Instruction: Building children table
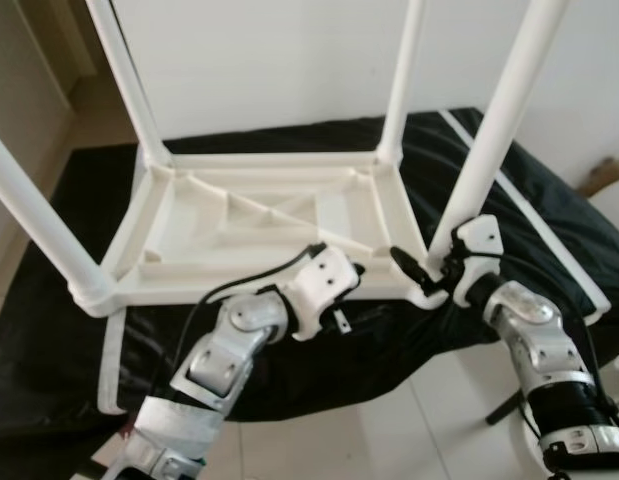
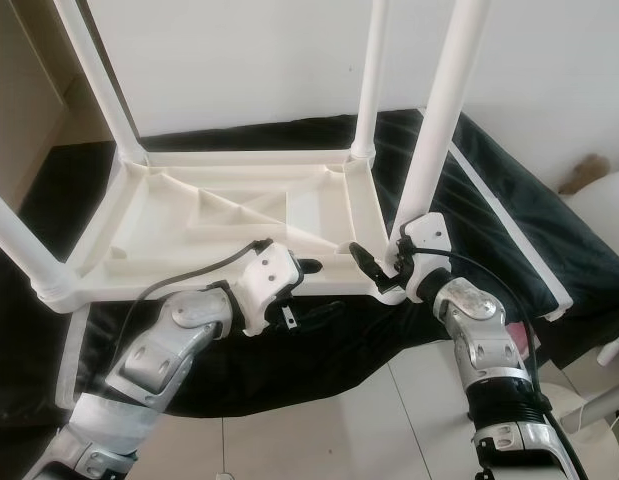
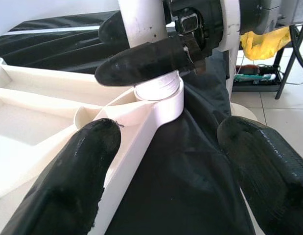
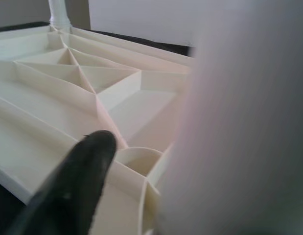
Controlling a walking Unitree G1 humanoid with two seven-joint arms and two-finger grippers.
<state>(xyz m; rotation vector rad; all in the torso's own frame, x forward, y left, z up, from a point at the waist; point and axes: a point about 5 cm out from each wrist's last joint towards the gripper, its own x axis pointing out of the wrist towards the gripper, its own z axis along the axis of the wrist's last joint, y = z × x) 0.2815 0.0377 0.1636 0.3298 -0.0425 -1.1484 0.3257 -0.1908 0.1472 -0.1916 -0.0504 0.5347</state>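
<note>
A white children's table [image 1: 259,215] lies upside down on a black cloth [image 1: 49,330], its legs standing up. My right gripper [image 1: 429,268] is open around the base of the near right leg [image 1: 494,130], just above its socket [image 3: 158,93]; in the left wrist view its black fingers [image 3: 141,63] stand on both sides of the leg. My left gripper [image 3: 171,132] is open at the table's front rim. One of its fingers [image 3: 68,186] rests over the rim, the other hangs over the cloth. In the right wrist view the leg is a blurred white mass beside one finger [image 4: 73,186].
Three other legs rise at the far corners and near left [image 1: 39,215]. A white wall stands behind. Tiled floor [image 1: 409,420] lies in front of the cloth-covered surface. A yellow item on a rack [image 3: 264,44] stands to the right, and a brown object [image 1: 604,175].
</note>
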